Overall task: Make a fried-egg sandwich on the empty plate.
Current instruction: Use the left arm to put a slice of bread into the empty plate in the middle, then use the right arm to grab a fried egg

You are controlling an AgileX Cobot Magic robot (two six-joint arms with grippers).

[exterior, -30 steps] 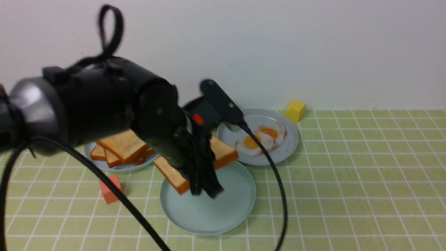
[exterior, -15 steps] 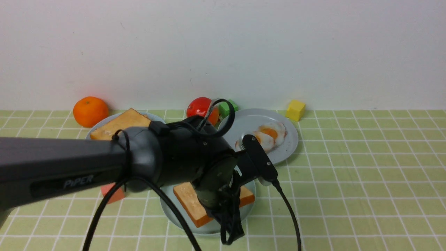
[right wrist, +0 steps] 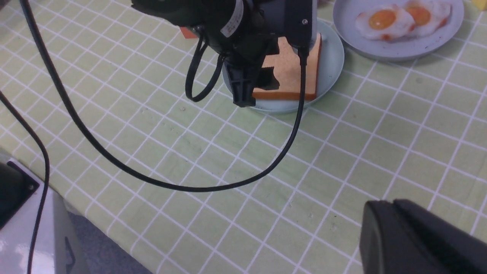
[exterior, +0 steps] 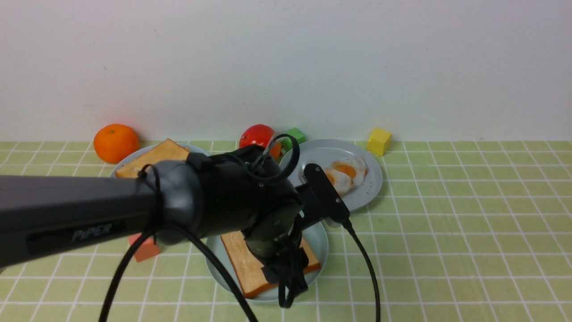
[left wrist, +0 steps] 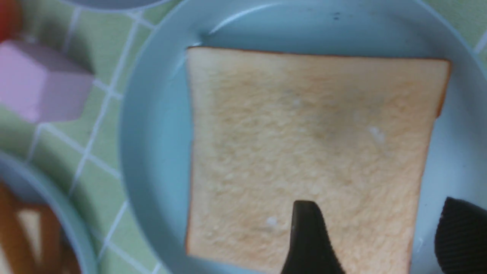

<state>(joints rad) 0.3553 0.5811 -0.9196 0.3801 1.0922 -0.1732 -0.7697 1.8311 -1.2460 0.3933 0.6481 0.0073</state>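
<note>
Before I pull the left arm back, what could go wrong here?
The open left gripper hangs low, one finger over the toast; a sideways pull could drag it off the plate. The arm's cable loops beside the egg plate and might snag its rim.

Left arm: you see it stretched forward, wrist bent downward | left gripper: jaws wide apart, pointing down | right gripper: held back, jaws together.
</note>
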